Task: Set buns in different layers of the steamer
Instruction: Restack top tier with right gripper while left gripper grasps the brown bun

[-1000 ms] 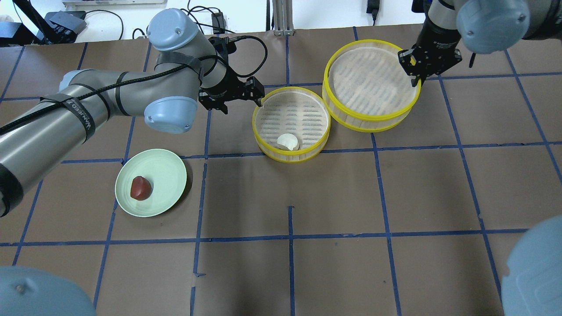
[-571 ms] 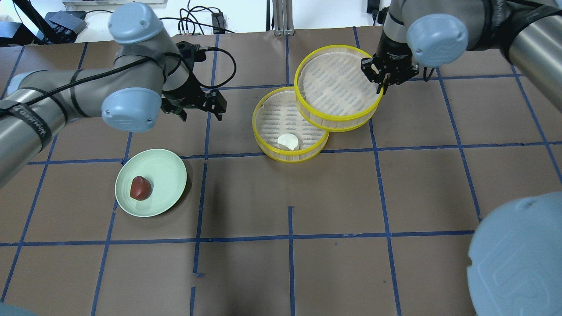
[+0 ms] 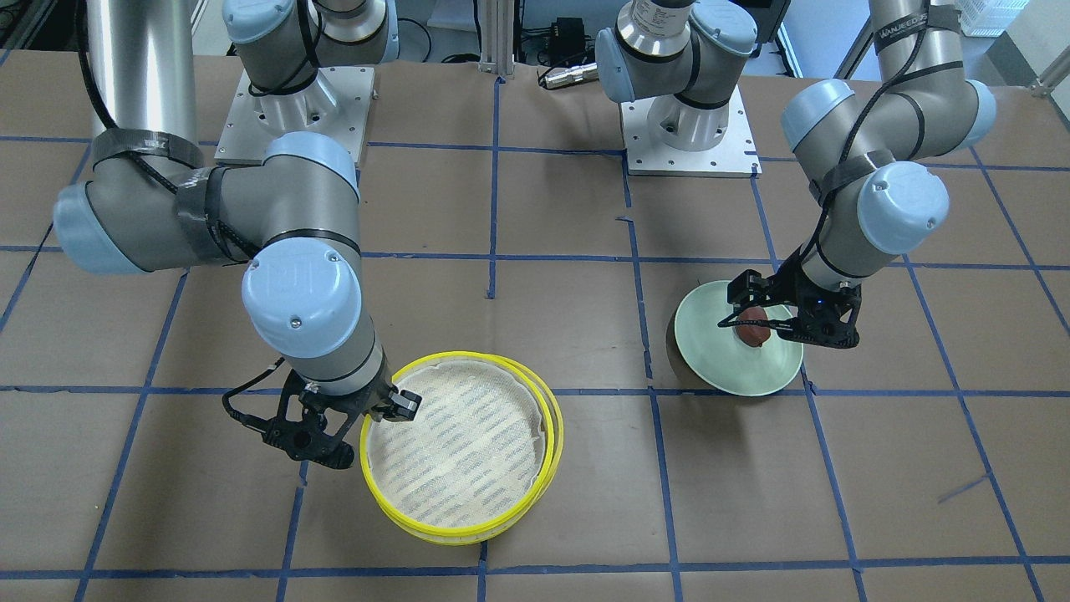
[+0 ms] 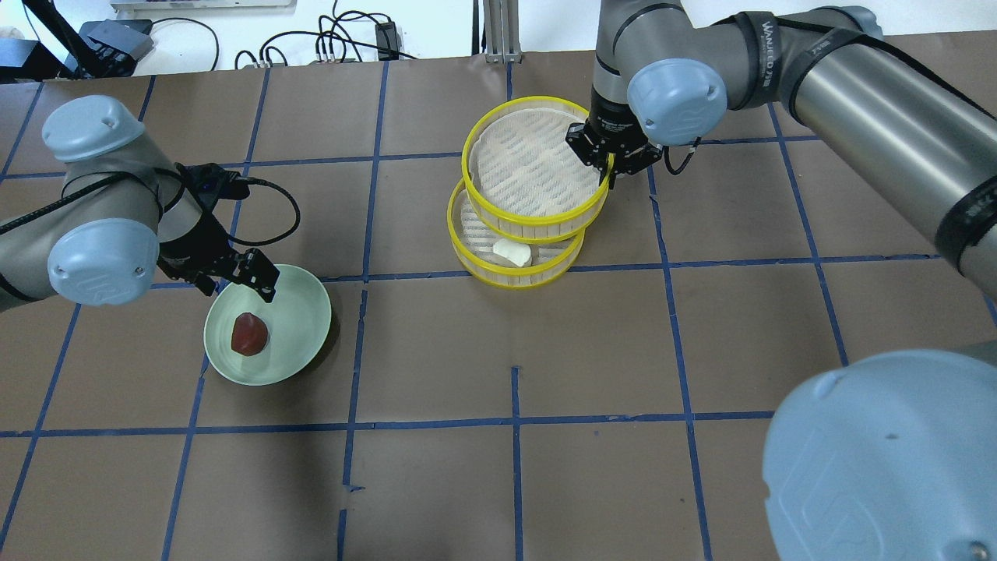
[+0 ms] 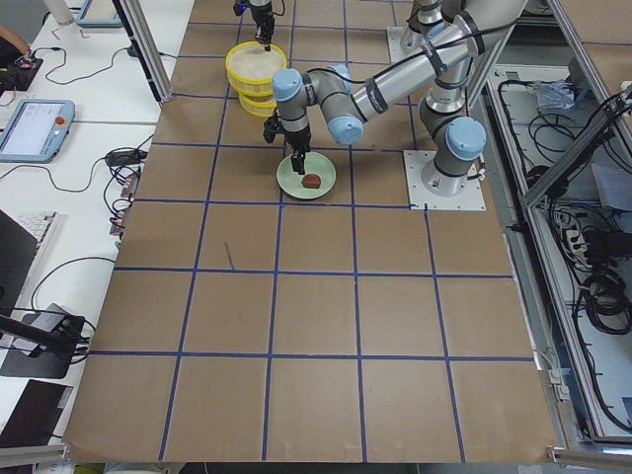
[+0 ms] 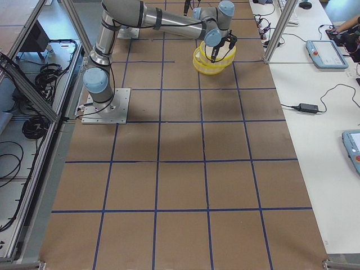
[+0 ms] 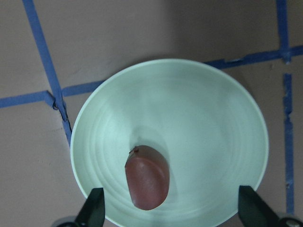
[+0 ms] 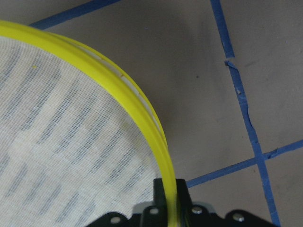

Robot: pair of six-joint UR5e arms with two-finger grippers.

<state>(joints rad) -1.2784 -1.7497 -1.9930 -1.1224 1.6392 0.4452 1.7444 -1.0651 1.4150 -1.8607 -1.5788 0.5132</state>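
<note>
1. Right-arm strap (image 4: 767, 48), a black band round the arm tube. White capitals read approximately "WANJEGO"; some letters are uncertain.
2. Left-arm strap (image 3: 903, 18), a black band. White capitals of like form, again approximately "WANJEGO".
3. Joint cap (image 3: 301, 288), blue, on the right arm. A faint embossed mark resembles "UR".
4. Wrist housing (image 4: 615, 125), black, on the right arm. A short line of white print, too small to read.
5. Pendant screen (image 5: 30, 123), on the side desk. The display content is too small to read.
</note>
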